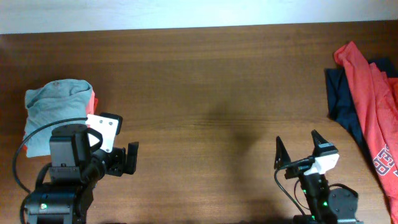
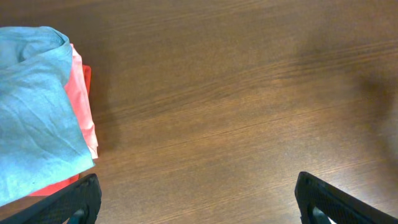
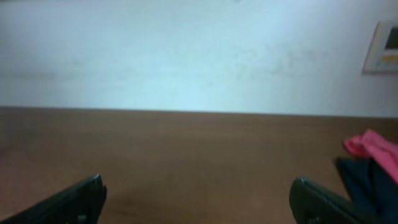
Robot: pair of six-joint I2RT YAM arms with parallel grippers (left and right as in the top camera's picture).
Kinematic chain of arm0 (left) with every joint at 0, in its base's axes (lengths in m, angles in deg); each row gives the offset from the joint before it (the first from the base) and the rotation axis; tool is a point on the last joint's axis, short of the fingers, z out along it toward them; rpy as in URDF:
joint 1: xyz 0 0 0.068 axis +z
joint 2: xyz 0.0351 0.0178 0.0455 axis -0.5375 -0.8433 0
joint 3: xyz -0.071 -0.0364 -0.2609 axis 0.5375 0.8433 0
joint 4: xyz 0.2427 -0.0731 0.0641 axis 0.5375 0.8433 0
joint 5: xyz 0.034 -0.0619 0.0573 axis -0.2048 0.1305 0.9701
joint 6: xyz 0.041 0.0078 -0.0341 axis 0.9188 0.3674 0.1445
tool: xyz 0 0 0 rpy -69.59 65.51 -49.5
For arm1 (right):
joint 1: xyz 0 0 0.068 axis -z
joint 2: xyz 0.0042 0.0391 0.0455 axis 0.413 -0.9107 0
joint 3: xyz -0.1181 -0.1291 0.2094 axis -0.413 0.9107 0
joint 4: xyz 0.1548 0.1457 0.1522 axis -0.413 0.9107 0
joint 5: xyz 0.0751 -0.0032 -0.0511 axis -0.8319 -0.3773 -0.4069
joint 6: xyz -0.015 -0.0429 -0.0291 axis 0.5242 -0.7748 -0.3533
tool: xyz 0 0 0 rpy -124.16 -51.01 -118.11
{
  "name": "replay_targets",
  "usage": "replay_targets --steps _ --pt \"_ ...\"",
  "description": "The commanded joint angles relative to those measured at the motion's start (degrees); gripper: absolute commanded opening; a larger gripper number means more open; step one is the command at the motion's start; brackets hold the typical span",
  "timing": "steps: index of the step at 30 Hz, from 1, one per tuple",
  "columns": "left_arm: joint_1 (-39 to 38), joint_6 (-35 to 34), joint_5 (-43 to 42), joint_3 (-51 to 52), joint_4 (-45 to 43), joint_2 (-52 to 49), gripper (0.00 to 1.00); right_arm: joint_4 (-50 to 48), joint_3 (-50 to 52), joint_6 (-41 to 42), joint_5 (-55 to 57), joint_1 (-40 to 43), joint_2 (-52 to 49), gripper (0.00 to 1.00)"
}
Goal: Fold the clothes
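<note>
A folded pale grey-blue T-shirt lies at the table's left on top of a folded coral-orange one; both also show in the left wrist view, the grey-blue shirt over the coral one. At the right edge a red T-shirt with white print lies loose over a navy one; they also show in the right wrist view, red and navy. My left gripper is open and empty, to the right of the folded stack. My right gripper is open and empty, left of the loose pile.
The brown wooden table runs to a white wall at the back. A white wall plate shows at the right of the right wrist view.
</note>
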Motion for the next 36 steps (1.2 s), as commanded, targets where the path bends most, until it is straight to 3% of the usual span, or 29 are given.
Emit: replay_targets --steps 1,3,14,36 --pt "-0.11 0.92 -0.39 0.37 0.04 0.22 0.99 -7.54 6.36 0.5 -0.94 0.48 0.44 0.99" --pt "-0.11 0.92 -0.39 0.37 0.04 0.22 0.99 -12.17 9.7 0.5 -1.42 0.48 0.44 0.99" --pt "-0.11 0.9 -0.39 0.37 0.04 0.22 0.99 -6.05 9.51 0.44 -2.01 0.48 0.39 0.99" --pt "-0.11 0.9 -0.39 0.37 0.04 0.22 0.99 -6.14 9.51 0.44 -2.01 0.48 0.17 0.99"
